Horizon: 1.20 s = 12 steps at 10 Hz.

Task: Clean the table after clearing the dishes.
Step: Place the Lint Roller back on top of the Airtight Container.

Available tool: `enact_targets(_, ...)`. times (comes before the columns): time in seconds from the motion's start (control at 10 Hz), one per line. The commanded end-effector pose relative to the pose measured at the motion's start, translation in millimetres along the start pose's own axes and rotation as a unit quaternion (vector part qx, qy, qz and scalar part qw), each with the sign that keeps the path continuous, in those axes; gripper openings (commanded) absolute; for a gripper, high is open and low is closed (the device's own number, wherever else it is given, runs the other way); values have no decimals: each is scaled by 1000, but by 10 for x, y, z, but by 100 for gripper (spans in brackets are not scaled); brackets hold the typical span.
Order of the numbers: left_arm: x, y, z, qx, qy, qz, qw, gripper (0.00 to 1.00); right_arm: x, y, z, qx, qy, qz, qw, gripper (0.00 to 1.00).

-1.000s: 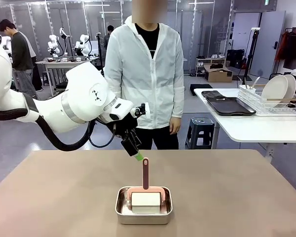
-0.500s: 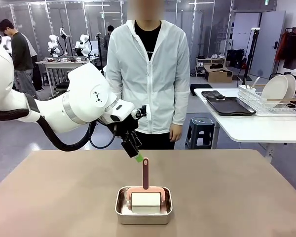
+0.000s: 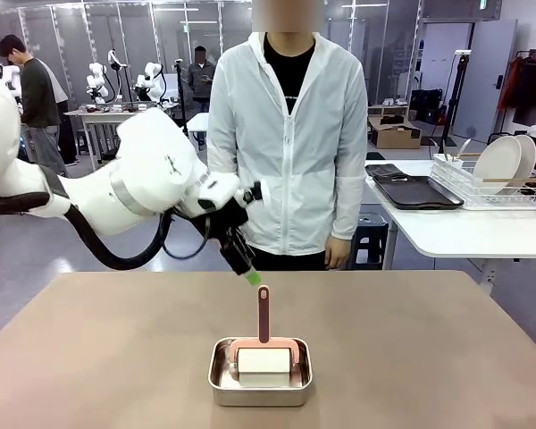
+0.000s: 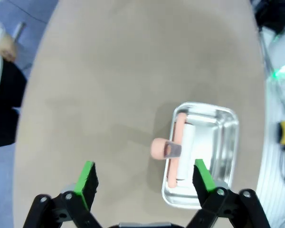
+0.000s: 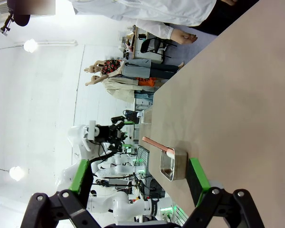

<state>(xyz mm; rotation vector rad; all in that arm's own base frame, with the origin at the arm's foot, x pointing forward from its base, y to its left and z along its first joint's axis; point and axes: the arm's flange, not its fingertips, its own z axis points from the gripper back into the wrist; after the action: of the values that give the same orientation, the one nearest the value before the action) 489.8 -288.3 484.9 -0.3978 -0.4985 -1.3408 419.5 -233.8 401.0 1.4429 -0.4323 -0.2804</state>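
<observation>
The taupe table [image 3: 429,340] carries a small steel pan [image 3: 260,382] with a pink-handled white roller [image 3: 264,360] in it, handle pointing up. My left gripper [image 3: 250,275] hovers just above and left of the handle tip. In the left wrist view it [image 4: 145,178] is open, with the handle end [image 4: 161,148] and the pan [image 4: 213,142] below, between the pads. My right gripper [image 5: 138,178] is open and holds nothing, raised beside the table [image 5: 228,95], with the pan [image 5: 173,166] far off. The dishes, white plates [image 3: 500,163] and dark trays [image 3: 415,191], are on the side table.
A person in a white jacket [image 3: 290,143] stands at the table's far edge, hands down. The white side table [image 3: 464,234] with a wire rack [image 3: 482,189] is at the back right. Bare tabletop lies on both sides of the pan.
The person has stepped to picture right. My left gripper has risen slightly and turned, staying over the roller handle. The pan and roller have not moved.
</observation>
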Motion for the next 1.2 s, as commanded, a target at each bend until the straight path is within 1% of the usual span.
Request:
enact_targets(0.0,-209,206,746,-22,-77,162,984,100,-7,32,3,2,2,3,1000,100)
enact_targets(0.1,-525,332,1130,-25,-94,258,961,100,-7,32,3,2,2,3,1000,100)
enact_targets(0.2,-858,416,1406,-45,-108,332,936,100,-7,32,3,2,2,3,1000,100)
enact_targets(0.3,-1245,516,1668,-103,-144,399,900,100,-7,32,3,2,2,3,1000,100)
enact_targets(0.4,-1681,611,1936,-166,-194,462,849,100,-7,32,3,2,2,3,1000,100)
enact_targets(0.5,-2058,640,2129,-199,-274,496,800,100,-7,32,3,2,2,3,1000,100)
enact_targets(0.6,-2446,586,2324,-242,-313,500,770,100,-7,32,3,2,2,3,1000,100)
enact_targets(0.7,-2831,561,2486,-251,-362,500,746,100,-7,32,3,2,2,3,1000,100)
enact_targets(0.8,-3221,523,2628,-251,-395,509,723,100,-7,32,3,2,2,3,1000,100)
enact_targets(0.9,-3600,497,2707,-238,-419,538,692,100,-7,32,3,2,2,3,1000,100)
enact_targets(1.0,-3970,508,2737,-209,-448,571,655,100,-7,32,3,2,2,3,1000,100)
enact_targets(1.1,-4221,536,2692,-192,-457,601,627,100,-7,32,3,2,2,3,1000,100)
